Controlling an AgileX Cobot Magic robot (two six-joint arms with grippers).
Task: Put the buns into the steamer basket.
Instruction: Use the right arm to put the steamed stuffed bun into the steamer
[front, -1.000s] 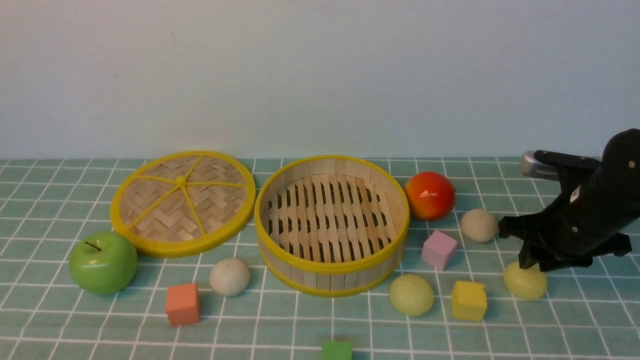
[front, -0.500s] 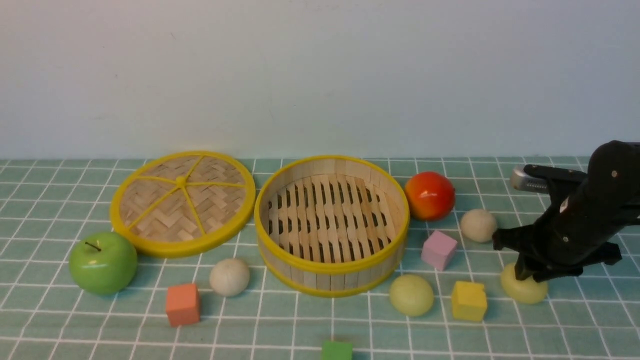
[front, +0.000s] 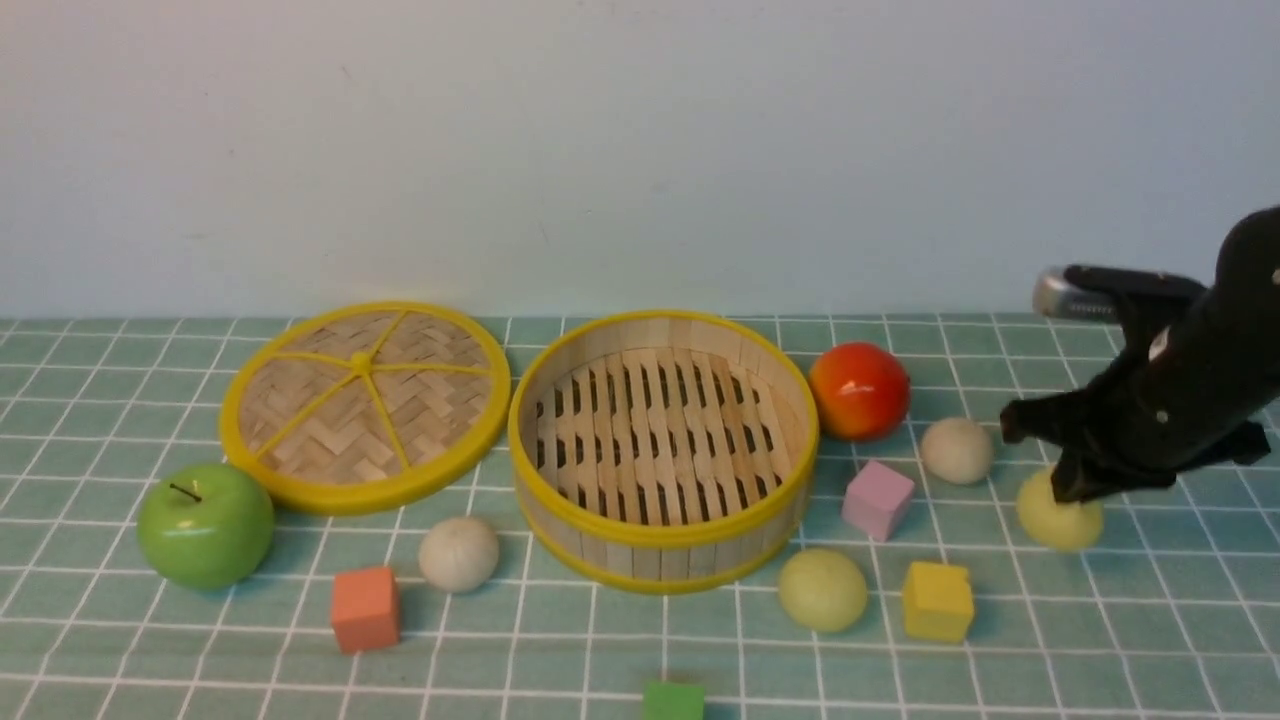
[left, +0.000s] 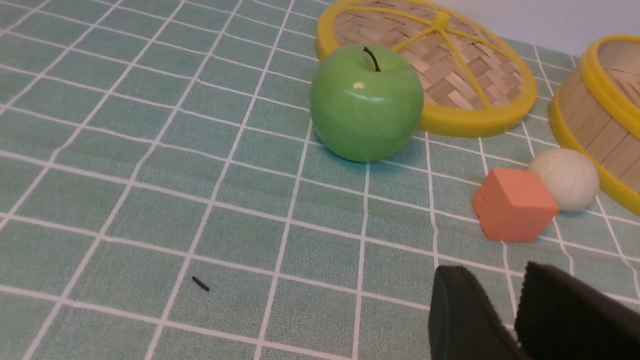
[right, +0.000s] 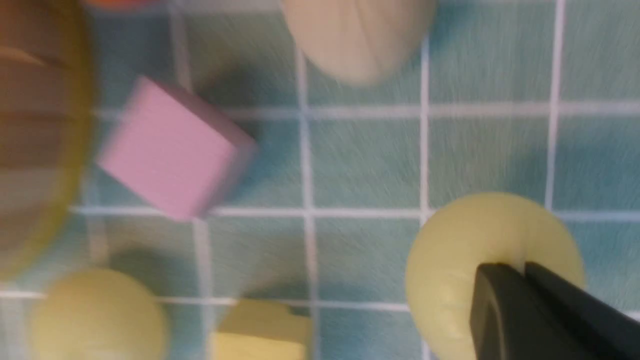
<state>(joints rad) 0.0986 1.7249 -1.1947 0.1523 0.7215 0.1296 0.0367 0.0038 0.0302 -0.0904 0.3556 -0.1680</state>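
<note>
**Right gripper clamped on one bun**

Your right gripper is pinched tight on the far-right yellow-green bun, well right of the steamer basket. The other yellow-green bun and both beige buns sit outside it. Left gripper: jaws slightly apart, holding nothing.

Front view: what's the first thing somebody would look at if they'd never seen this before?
The big round steamer basket in the middle, empty, with its lid lying flat to its left. The shiny green apple at far left and red-orange fruit right of the basket pop too. At far right, the black right gripper pinches a yellow-green bun.
</note>
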